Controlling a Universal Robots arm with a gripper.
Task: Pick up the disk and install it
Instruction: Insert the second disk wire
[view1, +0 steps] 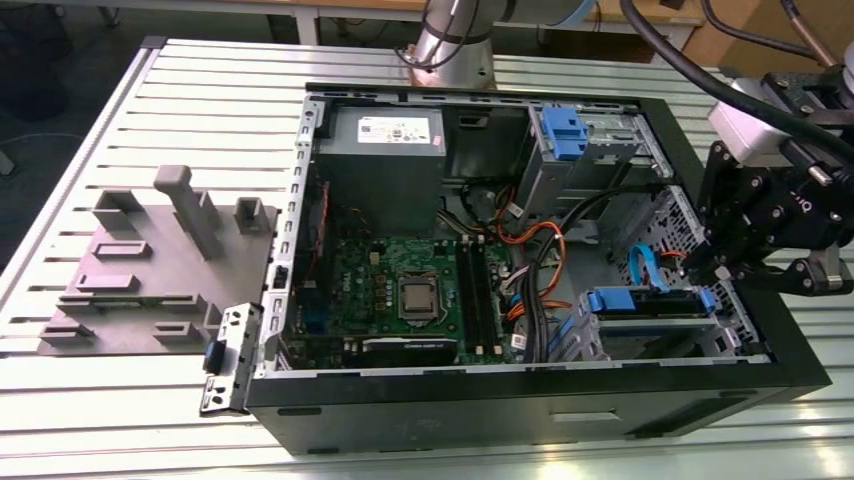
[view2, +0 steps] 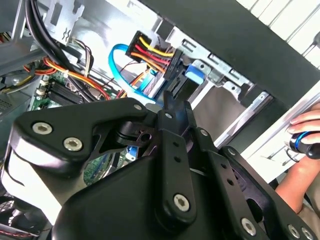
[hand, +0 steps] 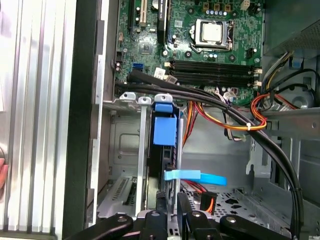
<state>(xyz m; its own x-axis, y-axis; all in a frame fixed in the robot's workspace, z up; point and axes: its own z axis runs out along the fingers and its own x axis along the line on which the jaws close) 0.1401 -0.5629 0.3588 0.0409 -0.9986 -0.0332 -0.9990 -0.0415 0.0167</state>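
Disk sitting edge-up in drive bay | gripper fingers part open just above its rear edge | install step proceeding; likely needing straight push home.

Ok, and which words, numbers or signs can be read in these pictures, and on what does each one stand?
No text can be read with certainty.
White sticker on the grey power supply: print too small to read.
White marks on the motherboard: too small to read.
White marking on the end effector, exterior view: too blurred to read.
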